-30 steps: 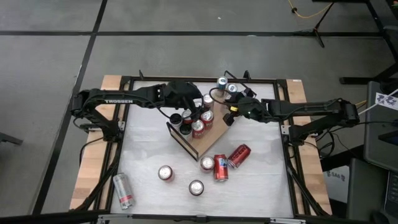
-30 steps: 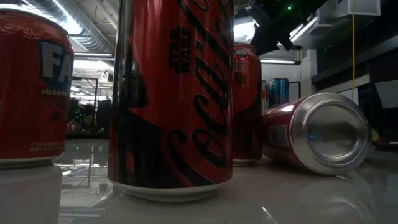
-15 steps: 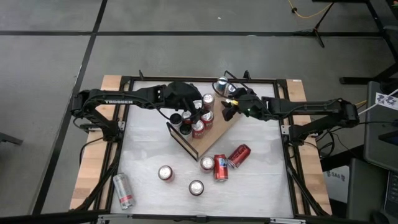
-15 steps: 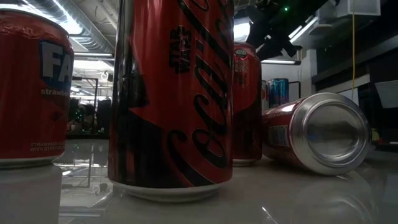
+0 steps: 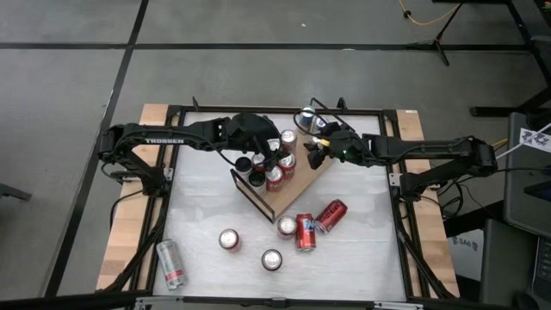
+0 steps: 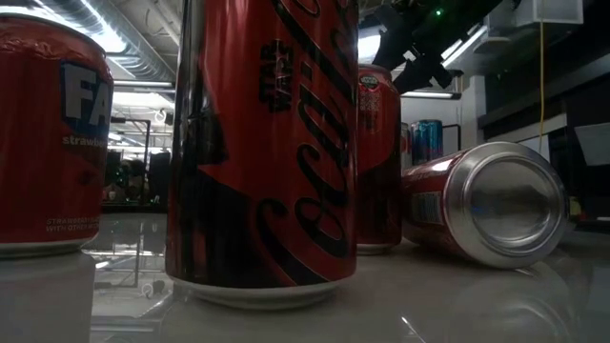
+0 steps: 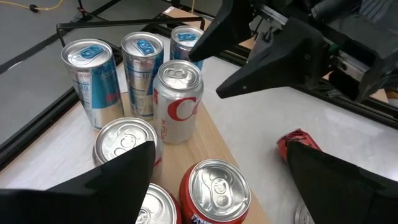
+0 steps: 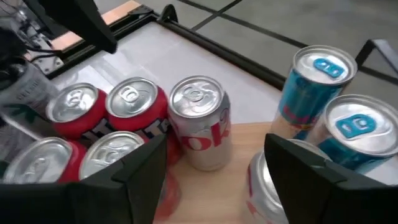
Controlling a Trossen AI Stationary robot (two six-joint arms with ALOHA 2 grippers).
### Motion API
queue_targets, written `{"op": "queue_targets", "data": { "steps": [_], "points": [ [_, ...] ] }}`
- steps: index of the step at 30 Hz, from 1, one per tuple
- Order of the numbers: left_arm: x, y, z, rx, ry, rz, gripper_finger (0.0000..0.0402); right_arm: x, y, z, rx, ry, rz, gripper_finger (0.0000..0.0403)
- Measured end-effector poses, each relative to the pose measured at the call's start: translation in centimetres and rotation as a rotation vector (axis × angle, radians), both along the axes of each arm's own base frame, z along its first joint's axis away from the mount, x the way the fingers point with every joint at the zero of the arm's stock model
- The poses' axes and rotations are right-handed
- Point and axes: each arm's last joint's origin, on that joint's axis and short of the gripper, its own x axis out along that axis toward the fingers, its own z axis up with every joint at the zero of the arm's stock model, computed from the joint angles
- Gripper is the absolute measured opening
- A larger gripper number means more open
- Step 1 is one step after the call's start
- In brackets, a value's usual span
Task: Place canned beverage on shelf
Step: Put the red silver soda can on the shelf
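Note:
The shelf [image 5: 297, 185], a light-wood board, lies askew mid-table with several cans standing upright on it. My left gripper [image 5: 269, 158] hovers open above its red cans [image 7: 214, 186], and a silver can with a red C [image 7: 178, 99] stands just beyond its fingers. My right gripper [image 5: 313, 155] hovers open at the board's far right end, over a silver can [image 8: 200, 127] and beside blue-and-silver cans [image 8: 314, 87]. Neither gripper holds a can.
Loose cans sit on the white tabletop near the front. Three stand upright [image 5: 228, 238], [image 5: 272, 258], [image 5: 287, 226]. Two red ones lie on their sides [image 5: 306, 232], [image 5: 331, 215], and a silver one lies at the front left [image 5: 170, 263]. A black wire rail [image 5: 250, 194] edges the board.
My right gripper has rolled about its own axis and opened above the far right end of the shelf. The cans on the board have kept their places.

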Motion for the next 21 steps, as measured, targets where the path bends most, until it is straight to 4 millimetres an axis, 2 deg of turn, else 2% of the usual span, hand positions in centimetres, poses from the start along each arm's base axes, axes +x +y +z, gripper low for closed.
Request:
{"op": "queue_targets", "data": {
  "steps": [3,10,21],
  "points": [
    [0.0,0.0,0.0,0.000,0.000,0.000,0.0354,0.0,-0.2,0.4,0.030,-0.021,-0.039,0.0260],
    [0.0,0.0,0.0,0.000,0.000,0.001,0.0354,0.0,-1.6,3.0,0.079,-0.027,-0.128,0.0260],
    [0.0,0.0,0.0,0.000,0.000,0.002,0.0354,2.4,-3.9,2.9,0.171,0.240,-0.155,0.0260]
  ]
}}
